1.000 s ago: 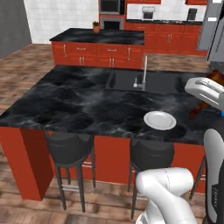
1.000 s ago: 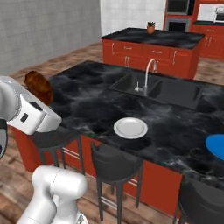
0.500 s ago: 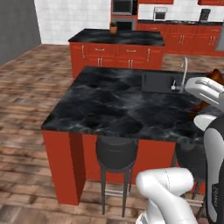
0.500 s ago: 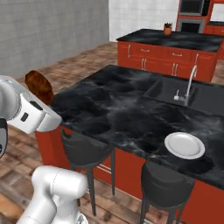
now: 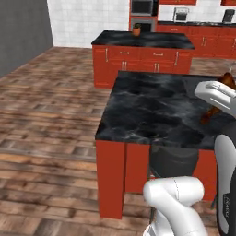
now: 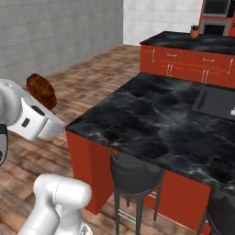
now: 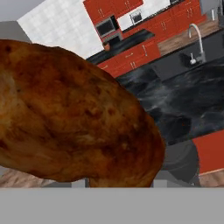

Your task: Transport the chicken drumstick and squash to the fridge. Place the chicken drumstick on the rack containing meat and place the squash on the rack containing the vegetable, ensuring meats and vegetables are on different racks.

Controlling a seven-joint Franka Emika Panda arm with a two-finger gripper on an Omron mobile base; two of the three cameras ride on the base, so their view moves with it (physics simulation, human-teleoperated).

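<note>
gripper [image 6: 46, 98]: pinching the chicken drumstick, jaws closed round it; fingertips themselves show either side of the meat at bottom of hand view
chicken drumstick [image 7: 74, 118]: brown, lumpy, held up in the air at the end of the arm. In right base view it sits atop the white hand [image 6: 41, 91], left of the island, above the wood floor. In left base view just a bit of brown shows behind the white wrist [image 5: 227, 78], far right
arm [image 5: 220, 99]: white, raised, wrist abt level w/ island top
island counter [image 6: 156, 124]: black marble top, red cabinet sides; right of the drumstick in right base view
sink [image 6: 215, 103]: dark basin set in island top, far right edge; tap [image 7: 197, 41] seen in hand view
stool [image 6: 133, 176]: dark seat, tucked under near edge of island
2nd counter [image 5: 143, 41]: far side, red fronts, black top, small potted plant [image 5: 136, 30] on it
oven [image 5: 142, 8]: in far wall, above/behind 2nd counter
floor [image 5: 46, 115]: brown wood planks, left of island
wall [image 6: 55, 32]: grey, far left
</note>
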